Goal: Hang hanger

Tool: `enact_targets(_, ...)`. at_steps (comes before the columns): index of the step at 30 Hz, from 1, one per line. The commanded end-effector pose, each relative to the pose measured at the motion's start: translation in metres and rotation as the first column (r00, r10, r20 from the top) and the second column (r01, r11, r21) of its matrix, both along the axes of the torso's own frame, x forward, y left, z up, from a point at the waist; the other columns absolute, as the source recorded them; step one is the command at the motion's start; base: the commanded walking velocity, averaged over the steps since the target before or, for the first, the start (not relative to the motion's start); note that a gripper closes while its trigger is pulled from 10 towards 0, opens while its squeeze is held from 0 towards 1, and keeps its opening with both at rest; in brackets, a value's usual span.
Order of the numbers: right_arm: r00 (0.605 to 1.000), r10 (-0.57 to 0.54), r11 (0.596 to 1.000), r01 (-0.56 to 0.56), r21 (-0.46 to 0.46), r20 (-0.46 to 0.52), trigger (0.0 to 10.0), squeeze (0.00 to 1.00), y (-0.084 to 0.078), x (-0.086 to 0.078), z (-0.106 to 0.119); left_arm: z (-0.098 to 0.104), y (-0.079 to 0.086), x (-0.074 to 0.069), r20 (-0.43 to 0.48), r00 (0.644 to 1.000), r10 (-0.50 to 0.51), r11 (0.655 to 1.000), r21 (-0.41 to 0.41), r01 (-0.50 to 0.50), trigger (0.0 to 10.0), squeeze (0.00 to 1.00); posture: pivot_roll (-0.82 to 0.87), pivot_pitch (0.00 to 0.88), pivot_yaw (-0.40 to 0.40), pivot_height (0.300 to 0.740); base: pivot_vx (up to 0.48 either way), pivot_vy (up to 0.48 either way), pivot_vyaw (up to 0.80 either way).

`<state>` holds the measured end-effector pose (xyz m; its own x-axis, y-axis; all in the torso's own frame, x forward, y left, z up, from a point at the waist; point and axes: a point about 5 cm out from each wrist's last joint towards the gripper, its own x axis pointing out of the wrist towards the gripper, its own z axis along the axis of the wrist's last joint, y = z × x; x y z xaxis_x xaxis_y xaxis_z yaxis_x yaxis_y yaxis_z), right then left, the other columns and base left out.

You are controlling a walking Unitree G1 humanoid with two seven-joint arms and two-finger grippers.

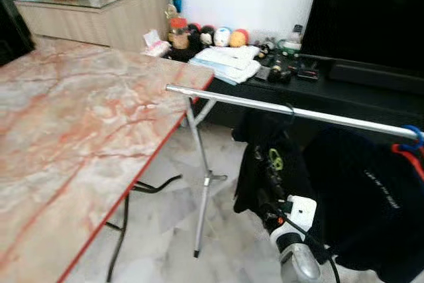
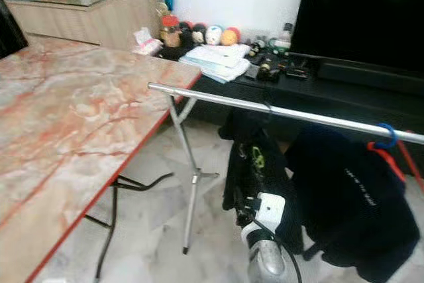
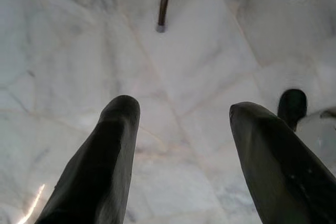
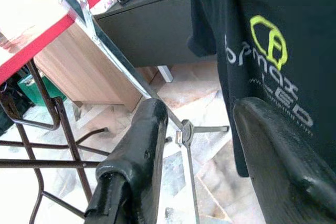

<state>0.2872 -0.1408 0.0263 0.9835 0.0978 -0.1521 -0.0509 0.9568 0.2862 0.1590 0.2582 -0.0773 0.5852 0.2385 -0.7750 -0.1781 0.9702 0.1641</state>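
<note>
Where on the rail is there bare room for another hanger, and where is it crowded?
The rail is bare from its table-side end to the logo shirt. Past that it is crowded: dark garment, blue hook. The right gripper is open beside the shirt.

rail: one showing | black garments hanging on it: two, one with yellow-green logo, one with small white lettering | hanger hooks at far end: two, blue and red | marble-top table: one standing | round stuffed toys: about four sitting
</note>
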Motion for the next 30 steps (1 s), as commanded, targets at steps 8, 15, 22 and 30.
enact_targets(8, 0.994, -0.105, 0.994, 0.106, -0.031, 0.021, 10.0, 0.0, -0.022, 0.004, 0.009, -0.007, -0.012, -0.008, -0.022, 1.0, -0.006, 1.0, -0.027, 0.006, 10.0, 0.0, 0.09, 0.033, 0.077, 0.74, 0.0, 0.0, 0.0)
enact_targets(15, 0.998, -0.058, 0.995, 0.059, -0.085, 0.01, 10.0, 0.0, -0.024, 0.003, 0.008, -0.011, -0.028, -0.008, -0.026, 1.0, -0.014, 0.999, -0.05, 0.012, 10.0, 0.0, 0.06, 0.032, 0.021, 0.74, 0.0, -0.294, 0.0)
enact_targets(22, 0.998, 0.064, 0.969, -0.06, -0.239, 0.009, 10.0, 0.0, -0.037, 0.006, 0.015, -0.015, -0.053, -0.007, -0.007, 0.999, 0.034, 0.994, -0.108, -0.034, 10.0, 0.0, 0.03, 0.033, -0.059, 0.74, 0.0, -0.141, 0.0)
enact_targets(30, 0.993, 0.114, 0.963, -0.108, -0.246, 0.011, 10.0, 0.0, -0.042, 0.02, 0.025, -0.018, -0.068, -0.011, -0.002, 0.999, 0.052, 0.99, -0.132, -0.052, 10.0, 0.0, 0.07, 0.014, -0.077, 0.74, 0.0, 0.0, 0.0)
